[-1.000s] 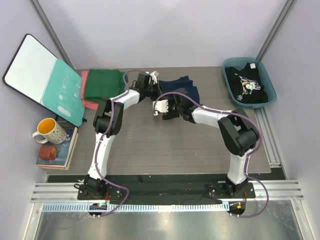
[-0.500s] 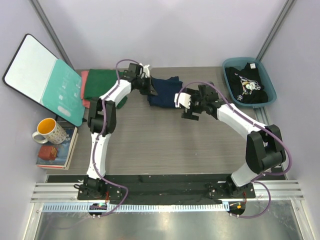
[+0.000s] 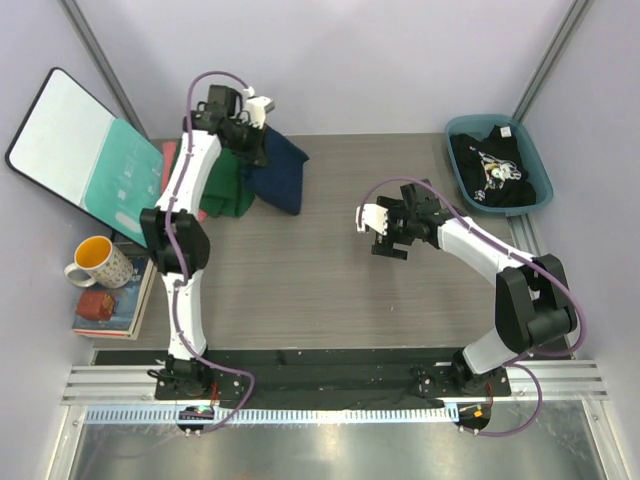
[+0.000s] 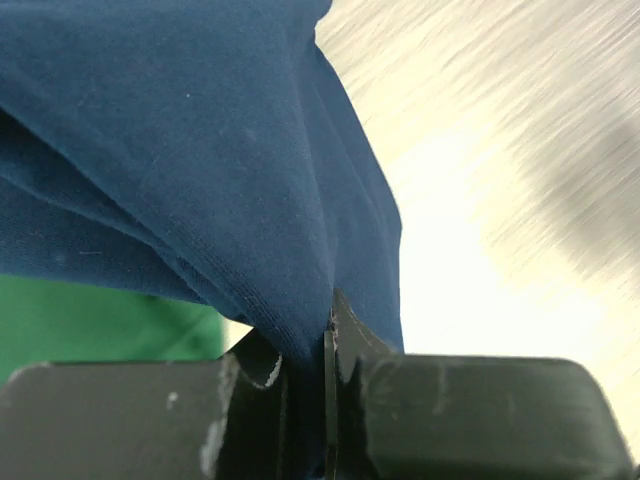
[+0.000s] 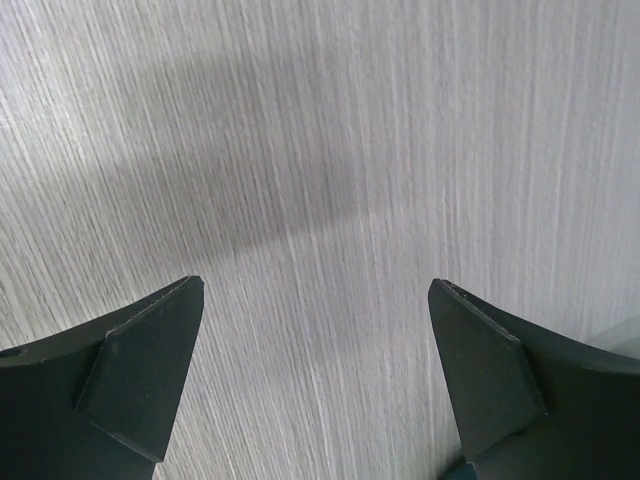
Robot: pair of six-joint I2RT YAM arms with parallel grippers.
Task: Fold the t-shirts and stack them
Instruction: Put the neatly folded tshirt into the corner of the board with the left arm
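While the navy tee (image 3: 275, 172) hangs, a bin (image 3: 478, 121) holds the black tee (image 3: 495, 168).

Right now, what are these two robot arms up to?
They are folding and stacking t-shirts. The left gripper is shut on the navy t-shirt, holding it partly over the dark green t-shirt at the table's far left. The right gripper hangs open and empty above the bare table. A black t-shirt lies in the bin.
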